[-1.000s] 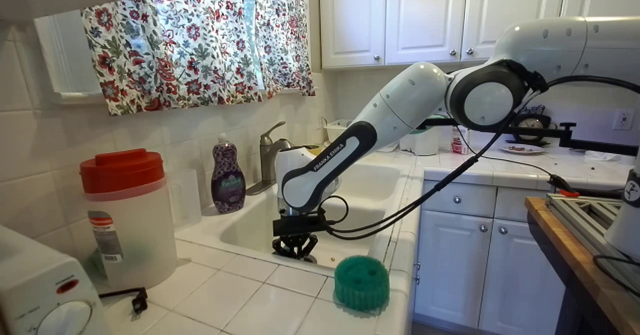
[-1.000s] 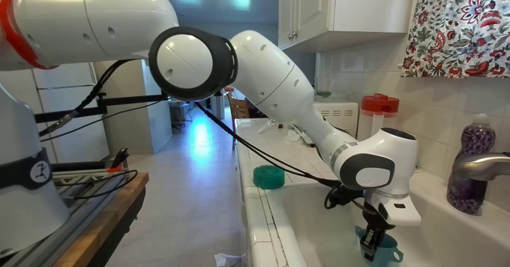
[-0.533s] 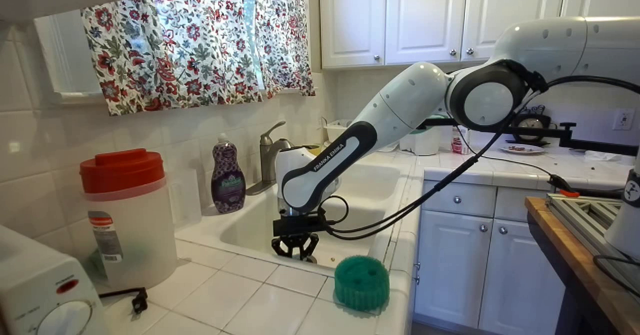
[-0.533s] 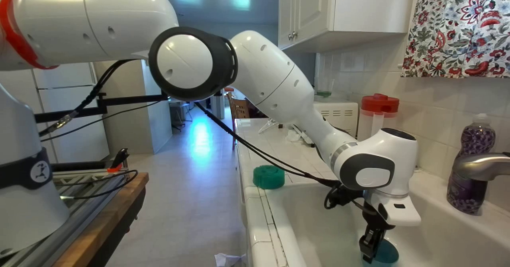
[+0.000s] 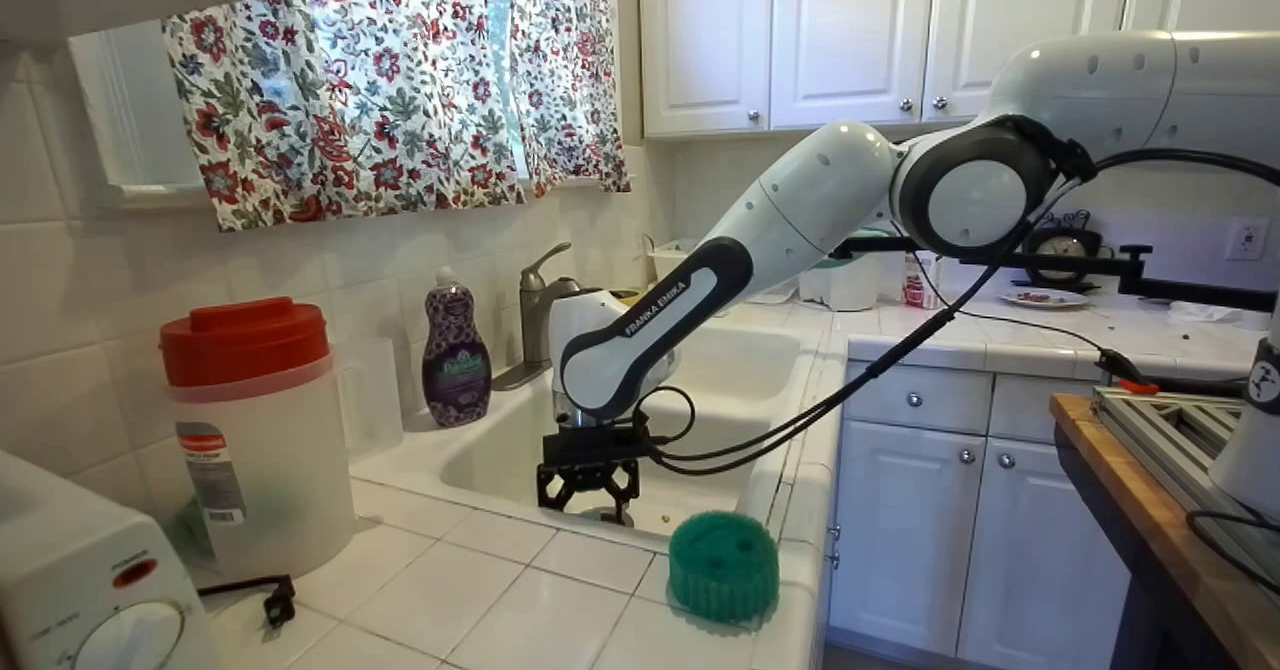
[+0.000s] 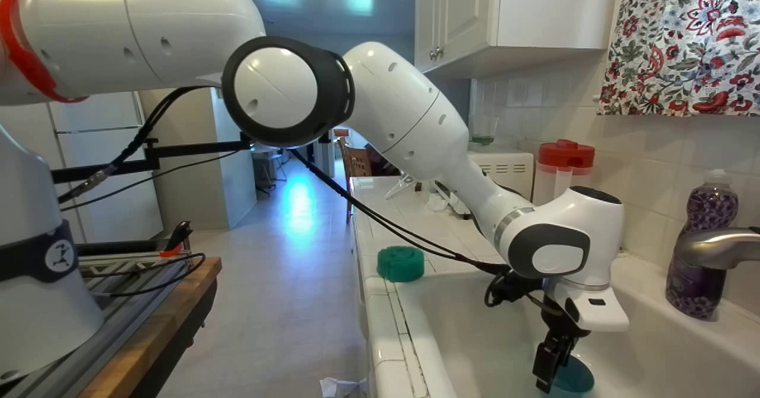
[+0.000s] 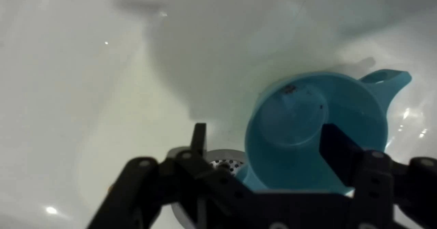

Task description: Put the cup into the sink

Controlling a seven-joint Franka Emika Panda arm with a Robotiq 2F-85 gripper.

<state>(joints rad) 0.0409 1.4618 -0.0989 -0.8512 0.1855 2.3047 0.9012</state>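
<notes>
The light-blue cup rests on the floor of the white sink, mouth up, beside the metal drain. In the wrist view one handle points to the upper right. My gripper hangs just above with its fingers spread wide. One finger overlaps the cup's mouth from the camera's side; the other stands over the drain, outside the rim. Nothing is held between them. In an exterior view the gripper covers part of the cup. The sink's near edge hides the cup in an exterior view.
A teal-green scalloped object stands on the tiled counter by the sink's corner. Along the wall are a purple soap bottle, the faucet and a red-lidded container. The arm's cable loops over the sink's edge.
The fingers have opened and let go of the cup, which has dropped lower into the sink. My gripper has risen slightly.
</notes>
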